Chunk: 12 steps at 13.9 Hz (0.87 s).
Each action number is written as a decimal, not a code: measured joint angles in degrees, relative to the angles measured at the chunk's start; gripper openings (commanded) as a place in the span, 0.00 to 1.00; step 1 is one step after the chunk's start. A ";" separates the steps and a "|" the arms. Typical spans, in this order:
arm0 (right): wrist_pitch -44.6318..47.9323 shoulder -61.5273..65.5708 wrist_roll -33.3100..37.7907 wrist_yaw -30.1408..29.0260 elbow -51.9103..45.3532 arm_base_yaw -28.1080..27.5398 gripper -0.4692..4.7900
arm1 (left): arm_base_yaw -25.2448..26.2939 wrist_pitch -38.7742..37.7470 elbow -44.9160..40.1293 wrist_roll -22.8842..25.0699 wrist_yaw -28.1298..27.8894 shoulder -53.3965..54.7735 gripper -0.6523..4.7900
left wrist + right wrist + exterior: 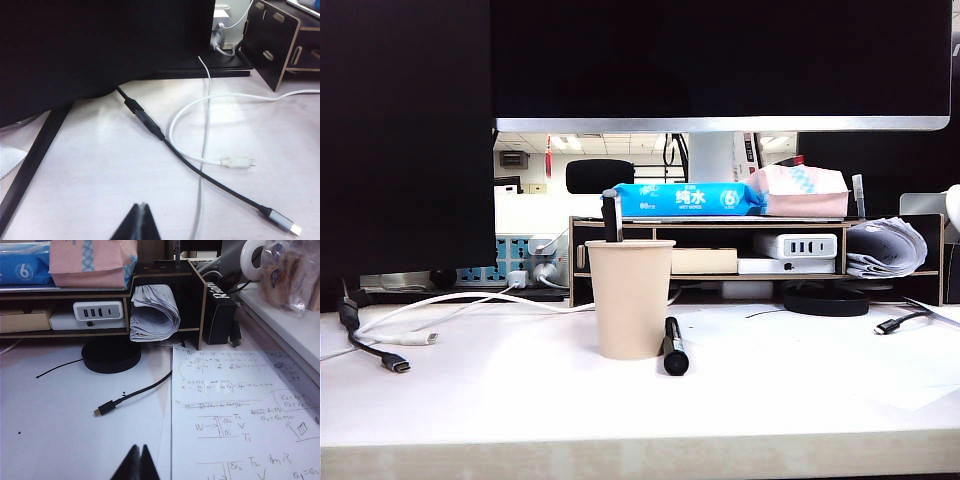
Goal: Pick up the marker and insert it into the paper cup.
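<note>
Exterior view: the paper cup (pixel 630 298) stands upright at the middle of the white desk (pixel 500 400), with 1 dark marker with a grey top end (pixel 611 218) already poking above its rim. The marker (pixel 673 346), slim and all black, lies flat on the desk just to the right of the cup's base, seemingly touching or nearly touching it, its rounded end toward the camera. Neither arm shows here. Open desk spreads in front and to the right; the wooden shelf (pixel 750 250) closes off the back, and loose cables (pixel 390 350) lie well to the left.

Left wrist view: the left gripper (pixel 140 225) hangs over the cable-strewn desk near the monitor foot (pixel 200 67), its fingers pressed together and holding nothing. Cup and marker are out of this view.

Right wrist view: the right gripper (pixel 140 465) sits with fingers together and empty above the desk, beside handwritten sheets (pixel 240 410) and a black cable (pixel 135 395). The marker's closeness to the cup probably leaves little room on that side, so a grasp from the open side looks easier.
</note>
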 measured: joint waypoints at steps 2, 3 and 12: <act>0.00 0.00 0.00 -0.20 0.00 0.00 0.08 | 0.00 0.00 0.00 0.00 0.00 0.00 0.11; 0.00 0.00 0.00 -0.57 0.00 0.02 0.08 | 0.00 0.00 0.00 0.00 0.00 0.00 0.11; 0.07 0.02 9.25 -23.21 0.00 0.26 0.08 | -0.04 1.75 -0.04 -5.99 20.31 0.00 0.11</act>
